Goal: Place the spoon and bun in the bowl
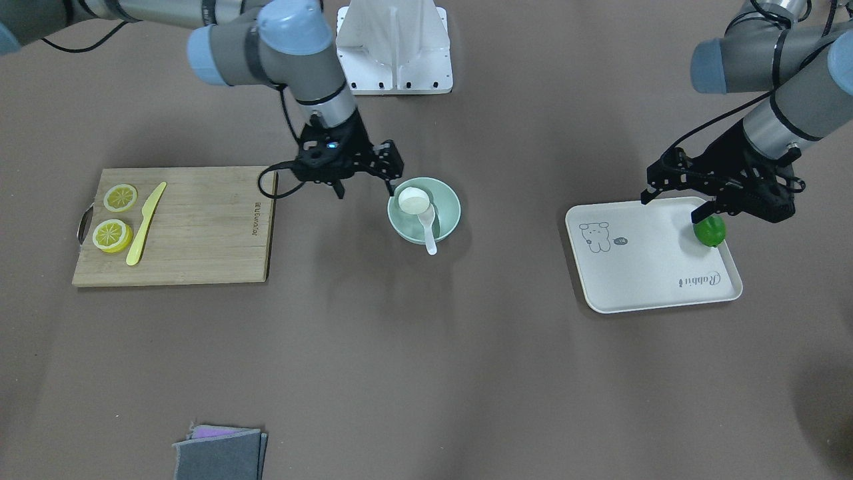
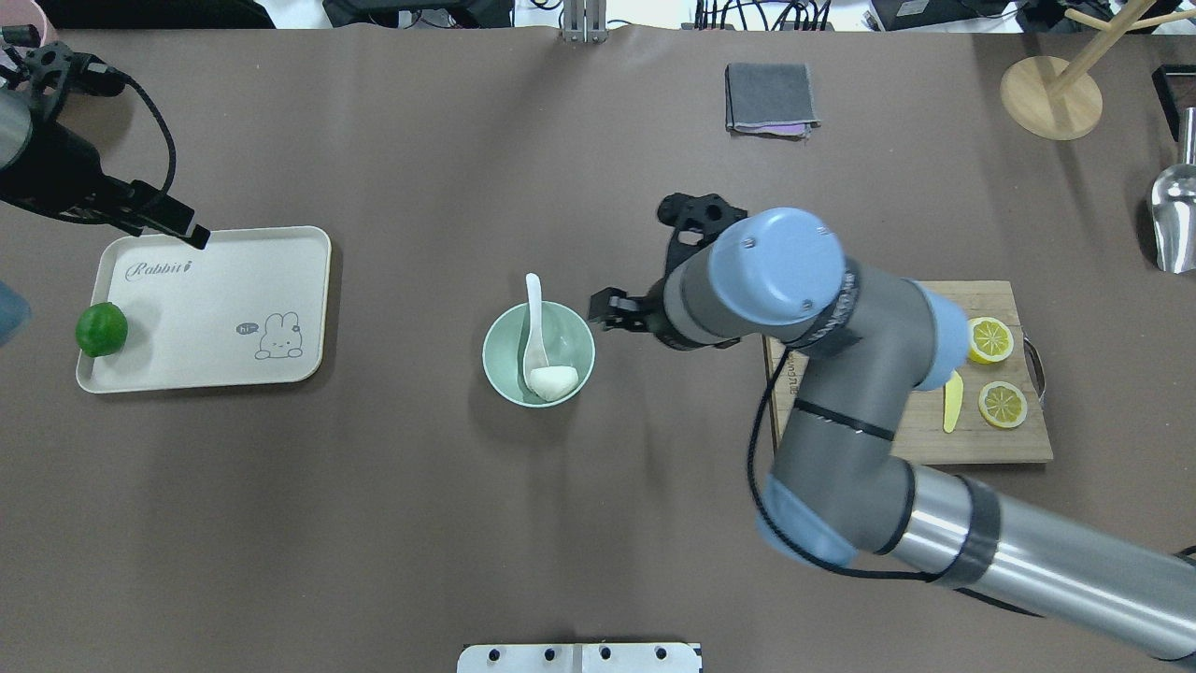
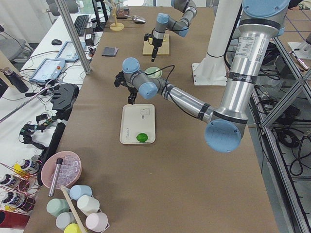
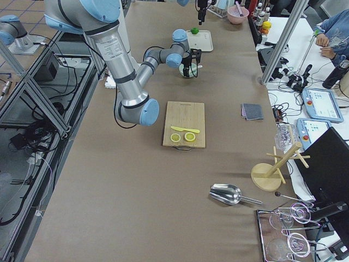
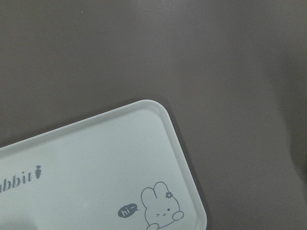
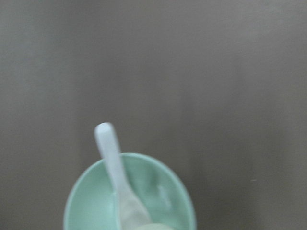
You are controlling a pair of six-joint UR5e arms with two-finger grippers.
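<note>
Near the table's middle, seen from overhead, the bowl (image 2: 492,348) holds both the spoon (image 2: 533,322) and the bun (image 2: 553,381). The bun lies at about 5 o'clock inside the bowl, against the spoon's scoop, while the spoon's handle runs toward 12 o'clock and pokes out over the rim. The right gripper (image 1: 366,183) hangs just beside the bowl at its 3 o'clock, jaws spread wide with nothing between them. Well apart at the bowl's 9 o'clock sits the cream tray (image 2: 215,280), with a green lime (image 2: 101,329) at its own 9 o'clock edge. The left gripper (image 1: 672,208) hovers over the tray, jaws parted and empty. Out at the bowl's 3 o'clock, partly under the right arm, a wooden cutting board (image 2: 990,439) carries two lemon slices (image 2: 990,339) and a yellow knife (image 2: 952,400). A folded grey cloth (image 2: 768,96) lies at about 1 o'clock from the bowl, near the table's far edge.
</note>
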